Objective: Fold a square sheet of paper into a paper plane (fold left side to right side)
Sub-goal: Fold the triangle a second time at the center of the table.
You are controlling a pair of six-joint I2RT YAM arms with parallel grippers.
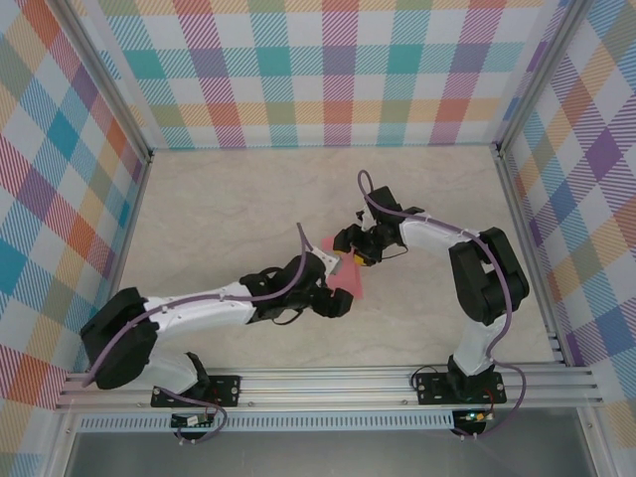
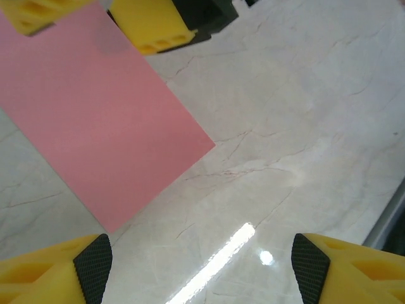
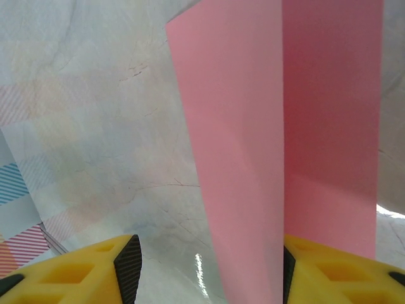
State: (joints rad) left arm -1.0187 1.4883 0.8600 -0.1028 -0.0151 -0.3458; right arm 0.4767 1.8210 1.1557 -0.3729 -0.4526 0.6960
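Marbled tabletop holds the pink sheet, one flap raised; left pincer and right pincer gape.

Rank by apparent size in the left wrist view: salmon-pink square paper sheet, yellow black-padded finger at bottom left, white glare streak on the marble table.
1. salmon-pink paper sheet
2. yellow black-padded finger, enlarged by nearness to the camera
3. white glare streak

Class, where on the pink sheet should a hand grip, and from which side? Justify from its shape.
Probably the free corner of the square sheet of paper: thin and flat on the table there, it offers only edges, so come low from the open side beyond it.
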